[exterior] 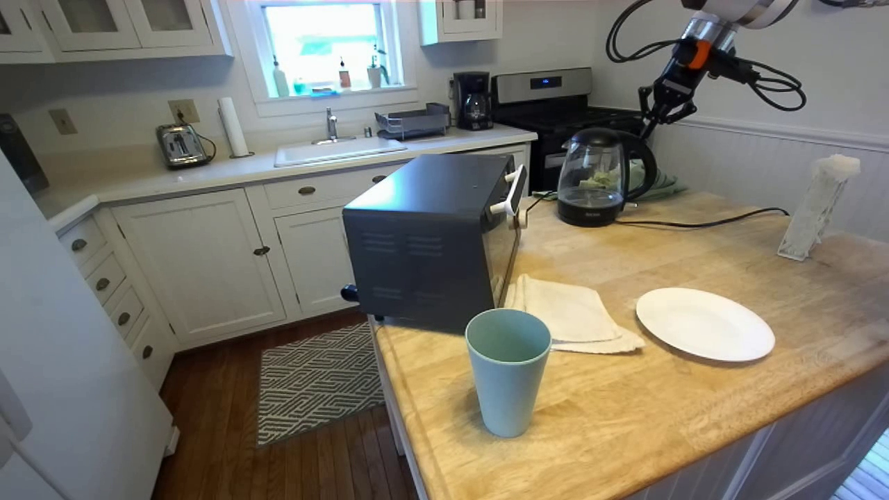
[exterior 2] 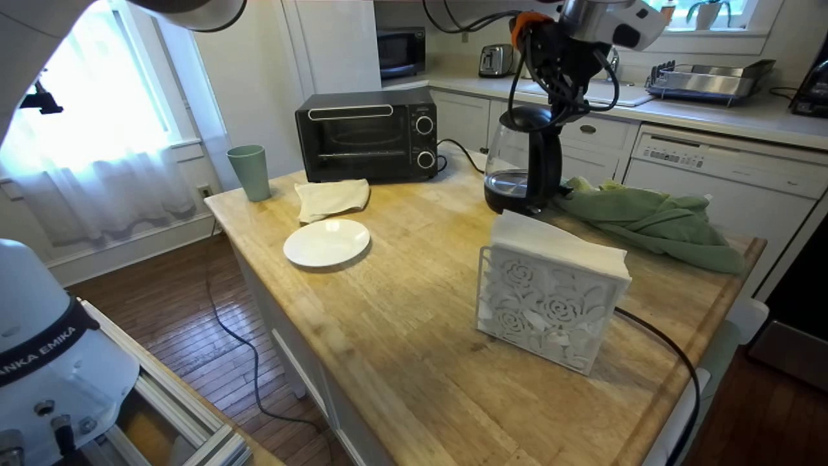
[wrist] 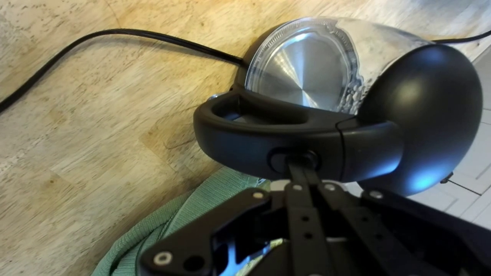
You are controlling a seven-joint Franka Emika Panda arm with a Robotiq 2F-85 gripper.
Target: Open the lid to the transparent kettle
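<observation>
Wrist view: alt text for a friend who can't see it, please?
Closed black robot fingers point at what looks like a button on the handle of a glass kettle. Its black lid is closed. A green cloth and cord lie on the wooden tabletop.

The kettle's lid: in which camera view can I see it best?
The wrist view. There the lid appears largest, close up and from above, with most of its top surface unobstructed. Both exterior views show it smaller, on top of the kettle; in an exterior view a black cable crosses in front of it.
</observation>
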